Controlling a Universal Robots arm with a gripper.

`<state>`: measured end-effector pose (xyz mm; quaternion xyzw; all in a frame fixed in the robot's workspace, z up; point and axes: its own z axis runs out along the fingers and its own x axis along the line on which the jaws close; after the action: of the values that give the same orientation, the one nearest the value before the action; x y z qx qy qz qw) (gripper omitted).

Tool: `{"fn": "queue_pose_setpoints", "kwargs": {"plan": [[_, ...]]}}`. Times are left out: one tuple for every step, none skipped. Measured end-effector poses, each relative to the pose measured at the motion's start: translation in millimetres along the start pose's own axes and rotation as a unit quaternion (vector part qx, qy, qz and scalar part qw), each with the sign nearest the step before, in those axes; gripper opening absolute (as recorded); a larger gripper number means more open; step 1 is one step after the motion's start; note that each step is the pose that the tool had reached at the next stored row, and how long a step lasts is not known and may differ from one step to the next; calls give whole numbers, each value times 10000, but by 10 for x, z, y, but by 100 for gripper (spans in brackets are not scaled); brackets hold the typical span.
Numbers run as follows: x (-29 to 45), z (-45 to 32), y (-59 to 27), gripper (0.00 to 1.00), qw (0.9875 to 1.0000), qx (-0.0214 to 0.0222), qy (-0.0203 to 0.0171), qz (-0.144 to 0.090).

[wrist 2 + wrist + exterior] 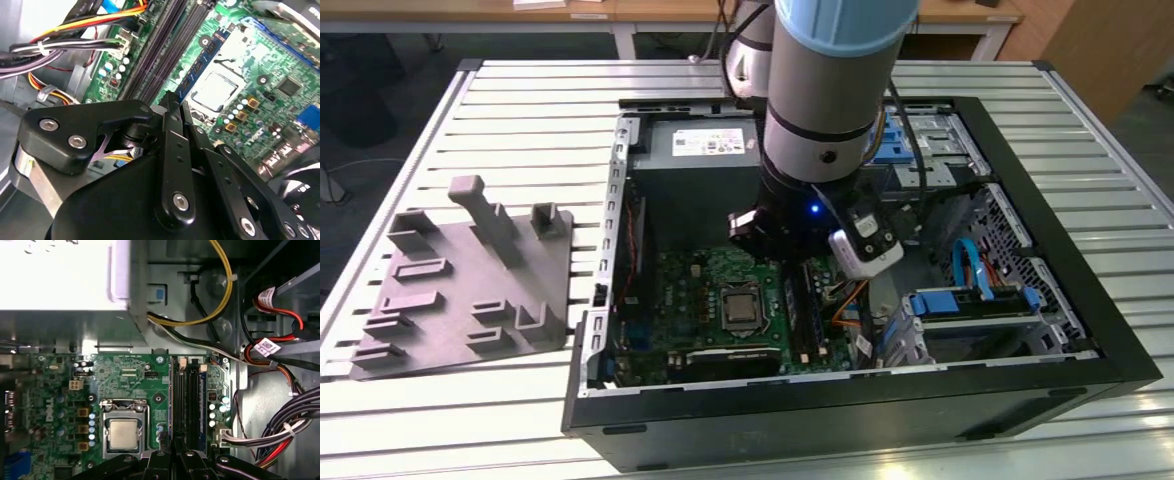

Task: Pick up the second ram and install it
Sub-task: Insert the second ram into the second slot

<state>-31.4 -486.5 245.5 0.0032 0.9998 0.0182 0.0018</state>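
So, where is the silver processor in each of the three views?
Exterior view: processor at the middle of the motherboard.
Second wrist view: processor beside the second ram held by the gripper.
First wrist view: processor beside the memory slots.
Shared landmark: black memory slots.

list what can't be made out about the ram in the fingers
- Second wrist view: the end of the second ram clamped in the fingers; its height over the slots.
- First wrist view: the slots' near ends, behind the fingers.
- Exterior view: part of the motherboard, behind the arm.

Cable bundle [292, 427] close beside the memory slots [187, 400]
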Motion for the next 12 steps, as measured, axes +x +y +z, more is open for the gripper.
{"fn": "queue_pose_setpoints", "kwargs": {"plan": [[-5,17,-1,14,10000,0,0,6],[-6,35,-1,14,10000,0,0,13],[-7,53,-2,14,10000,0,0,19],[-11,71,-3,14,10000,0,-1,23],[-13,89,-3,14,10000,0,-1,26],[-14,109,-4,14,10000,-1,-1,29],[-17,127,-5,14,10000,0,-1,28],[-21,145,-5,14,10000,0,-1,28],[-25,163,-6,14,10000,0,0,28],[-28,180,-6,14,10000,2,2,28],[-33,197,-7,14,10000,6,4,24],[-41,213,-8,14,10000,10,8,11]]}}
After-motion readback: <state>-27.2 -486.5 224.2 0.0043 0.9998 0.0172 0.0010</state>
